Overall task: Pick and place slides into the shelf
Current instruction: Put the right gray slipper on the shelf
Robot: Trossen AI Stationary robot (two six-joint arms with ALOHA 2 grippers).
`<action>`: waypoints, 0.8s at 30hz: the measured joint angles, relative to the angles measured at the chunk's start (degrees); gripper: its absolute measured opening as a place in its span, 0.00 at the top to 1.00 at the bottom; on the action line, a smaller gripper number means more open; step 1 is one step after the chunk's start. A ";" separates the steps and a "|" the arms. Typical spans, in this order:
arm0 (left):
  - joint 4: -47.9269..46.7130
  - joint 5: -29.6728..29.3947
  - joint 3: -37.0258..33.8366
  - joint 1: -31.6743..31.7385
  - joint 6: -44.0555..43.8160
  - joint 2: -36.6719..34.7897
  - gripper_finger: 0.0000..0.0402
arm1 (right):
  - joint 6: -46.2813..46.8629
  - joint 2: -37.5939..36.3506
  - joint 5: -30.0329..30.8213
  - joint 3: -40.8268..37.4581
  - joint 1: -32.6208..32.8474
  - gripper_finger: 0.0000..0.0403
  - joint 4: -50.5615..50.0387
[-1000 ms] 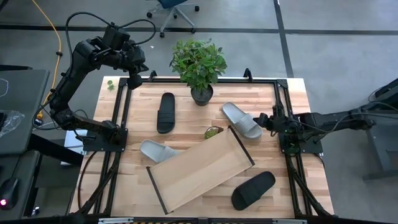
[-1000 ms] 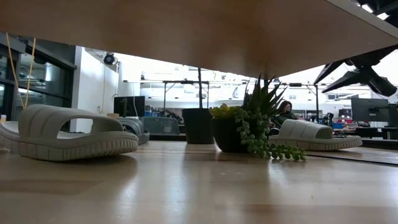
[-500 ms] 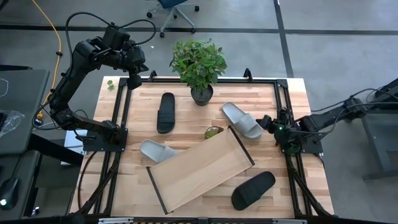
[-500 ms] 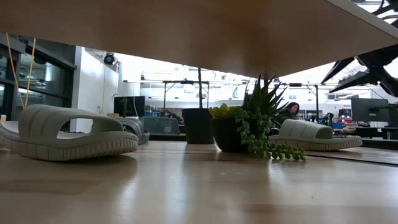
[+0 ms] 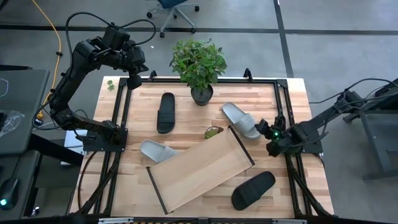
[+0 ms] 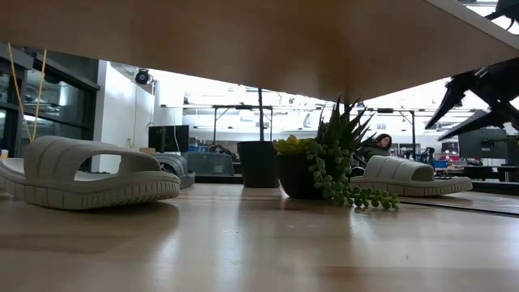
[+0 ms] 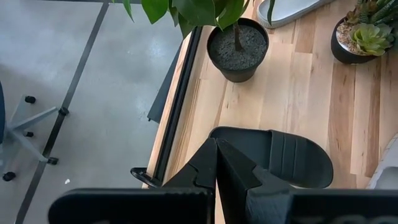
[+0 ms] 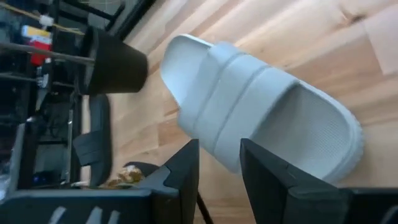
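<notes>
While nothing sits in it yet, shelf: the shelf (image 5: 200,168) lies askew at lower centre of the high frame, bare of slides.
Right gripper: the right gripper (image 5: 271,134) hangs at centre right of the high frame, just beside the toe end of a grey slide (image 5: 242,120); in the right wrist view its fingers (image 8: 186,171) stand parted with a gap between them, grasping nothing, and the slide (image 8: 261,124) fills the middle of that frame.
Left gripper: the left gripper (image 5: 133,79) waits at upper left, over the bench's far edge; in the left wrist view its fingers (image 7: 214,168) look pressed together, empty, above a black slide (image 7: 280,155).
Other slides: the black slide (image 5: 166,112) lies left of the plant (image 5: 199,62); a second grey slide (image 5: 157,150) touches the shelf's left end; a second black slide (image 5: 253,190) lies at lower right.
Bench: the bench (image 5: 292,93) also carries a small succulent (image 5: 212,132) between the grey slide and the shelf.
Step, as I judge it: approach to grasp the right-hand grey slide.
Risk: closing on the thick sole edge may squeeze the slide out sideways; a shallow grip on the toe may let it swing and drop; carrying it low could knock the succulent or catch the shelf's raised rim and shift it.
</notes>
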 joint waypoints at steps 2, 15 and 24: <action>-0.05 0.02 0.00 0.00 -0.02 0.00 1.00 | 0.91 2.26 -0.58 0.00 0.20 0.73 1.16; -0.50 0.24 0.00 0.00 -0.07 0.00 1.00 | 1.55 15.60 0.13 0.00 -0.30 0.73 9.24; -1.77 0.68 0.00 0.00 -0.06 0.00 1.00 | 1.61 21.53 1.41 0.00 -2.00 0.73 12.75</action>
